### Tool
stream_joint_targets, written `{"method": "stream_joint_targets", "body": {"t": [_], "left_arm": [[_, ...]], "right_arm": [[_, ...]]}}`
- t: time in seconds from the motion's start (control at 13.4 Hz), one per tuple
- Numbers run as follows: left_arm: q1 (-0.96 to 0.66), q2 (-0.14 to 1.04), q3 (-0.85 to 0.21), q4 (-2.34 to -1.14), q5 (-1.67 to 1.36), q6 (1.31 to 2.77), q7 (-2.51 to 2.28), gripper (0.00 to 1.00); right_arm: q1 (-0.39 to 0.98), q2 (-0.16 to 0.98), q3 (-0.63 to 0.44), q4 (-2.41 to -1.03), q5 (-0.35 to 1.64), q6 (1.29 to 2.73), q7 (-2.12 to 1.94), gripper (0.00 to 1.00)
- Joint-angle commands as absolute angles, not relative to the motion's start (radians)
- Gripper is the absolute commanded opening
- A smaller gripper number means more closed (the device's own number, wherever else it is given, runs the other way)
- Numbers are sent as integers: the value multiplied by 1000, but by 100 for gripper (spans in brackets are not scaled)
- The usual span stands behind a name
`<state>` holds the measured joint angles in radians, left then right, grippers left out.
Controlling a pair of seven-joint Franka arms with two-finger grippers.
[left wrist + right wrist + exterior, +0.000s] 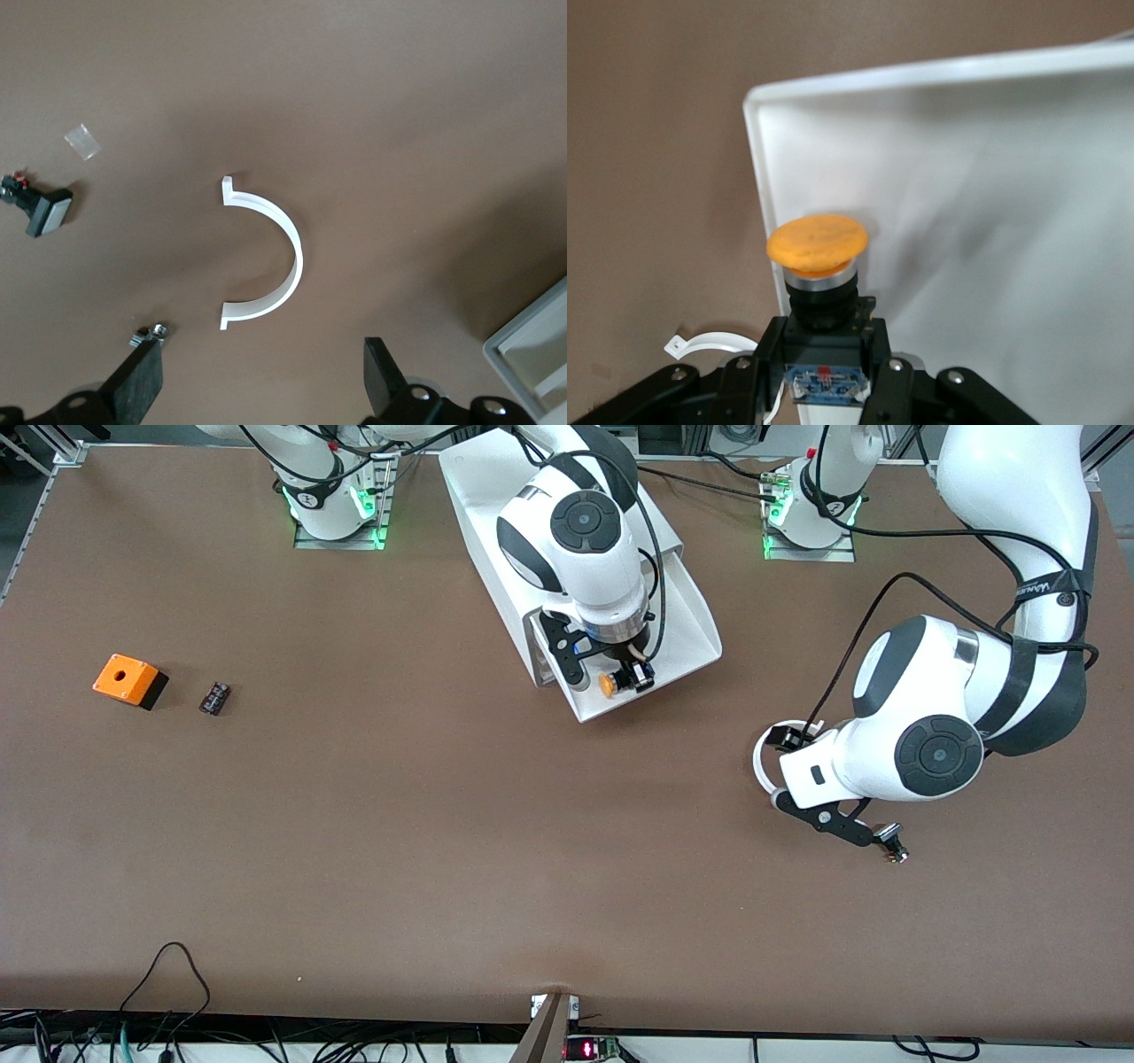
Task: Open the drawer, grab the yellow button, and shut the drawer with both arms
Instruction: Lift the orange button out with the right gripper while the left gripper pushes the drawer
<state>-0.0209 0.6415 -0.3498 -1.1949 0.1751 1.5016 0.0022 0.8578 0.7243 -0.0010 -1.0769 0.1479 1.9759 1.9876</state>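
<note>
**Front view: button in hand, drawer yet to shut**

Front view shows the drawer pulled well out of the cabinet, which lies between the two arm bases. So the opening step looks done. The right gripper hangs over the open drawer with its fingers clenched on the button. In the right wrist view the button sits with its orange cap clear of the white tray floor, its black body pinched between the fingers; I judge it lifted, or nearly so, though the pictures do not settle whether it has left the tray.

The left gripper waits over bare table toward the left arm's end, beside a white half-ring. Its fingers stand released, wide apart, holding nothing; the half-ring lies on the table under them.

Left to do, by my reckoning: carry the button clear and push the drawer home.

An orange box and a black block sit toward the right arm's end, untouched.

Writing: a dark band on the left arm carries small script, too small to read. No other labels can be read.
</note>
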Motion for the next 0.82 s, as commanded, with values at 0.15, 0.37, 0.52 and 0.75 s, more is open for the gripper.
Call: {"method": "stream_joint_targets", "body": {"t": [0.15, 0.37, 0.52, 0.75], "left_arm": [[-15, 647, -356, -1216, 97, 1493, -355, 100], [-17, 617, -370, -1296, 17, 1596, -506, 100], [-52, 545, -371, -1438, 8, 1754, -622, 100], [-119, 468, -385, -1610, 8, 1957, -742, 100]], "right_arm": [[755, 683, 6, -969, 208, 1823, 1800, 0], [663, 643, 6, -971, 213, 1721, 1541, 0], [594, 620, 0, -974, 213, 1656, 1316, 0], [481, 611, -6, -991, 201, 1569, 971, 0]]}}
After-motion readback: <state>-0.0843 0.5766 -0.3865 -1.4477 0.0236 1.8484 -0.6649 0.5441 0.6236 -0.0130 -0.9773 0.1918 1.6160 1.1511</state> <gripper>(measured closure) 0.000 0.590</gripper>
